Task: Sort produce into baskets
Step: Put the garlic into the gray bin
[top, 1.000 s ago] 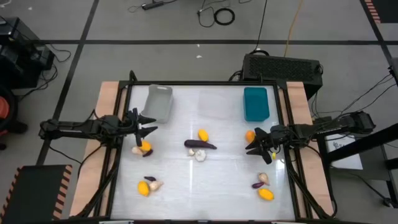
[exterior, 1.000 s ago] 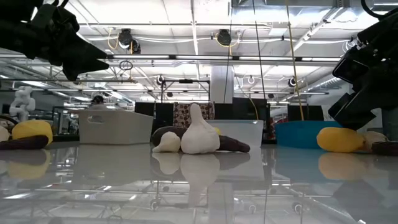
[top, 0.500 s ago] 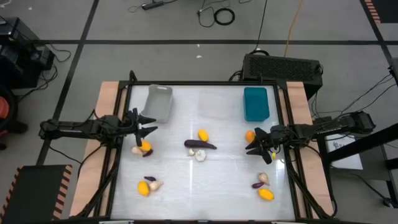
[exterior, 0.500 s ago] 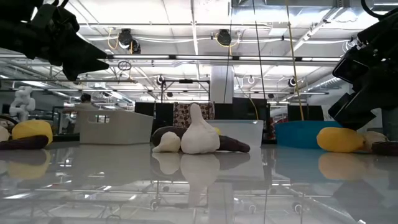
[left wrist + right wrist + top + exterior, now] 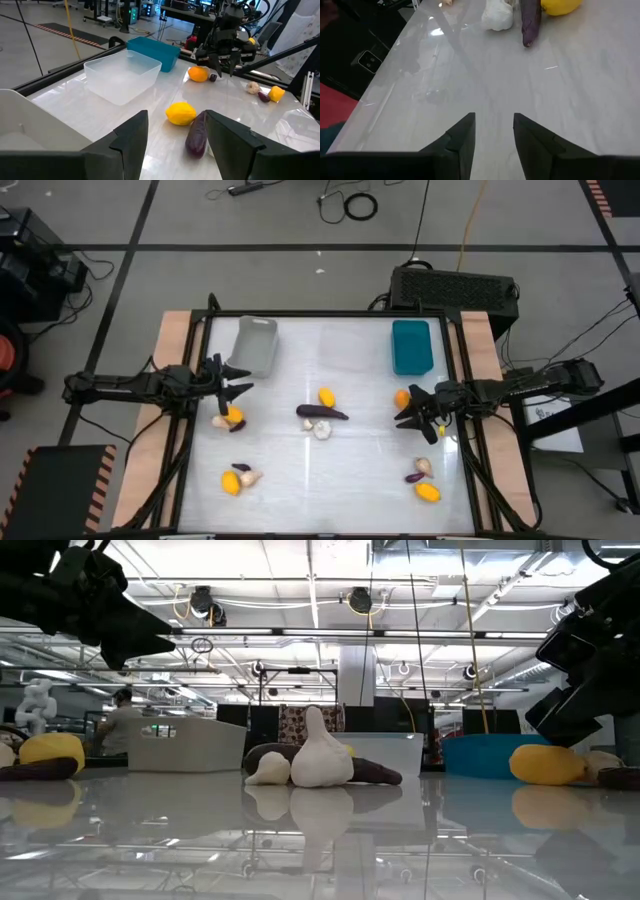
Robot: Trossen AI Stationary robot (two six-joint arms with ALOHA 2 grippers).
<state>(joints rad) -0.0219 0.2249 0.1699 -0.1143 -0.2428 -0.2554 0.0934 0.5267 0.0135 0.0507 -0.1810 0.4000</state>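
The white table (image 5: 330,470) holds everything. Three baskets sit along its far edge: the grey basket (image 5: 254,346) just beyond the left pincer (image 5: 237,381), the clear basket (image 5: 345,346) between both pincers and farther back, and the teal basket (image 5: 411,346) just beyond the right pincer (image 5: 410,413). Both pincers hang above the table with their fingers spread and nothing between them. A yellow fruit (image 5: 234,415) lies right under the left pincer. An orange fruit (image 5: 402,398) lies just beside the right pincer. A purple eggplant (image 5: 322,412) and a white garlic bulb lie midway between the pincers.
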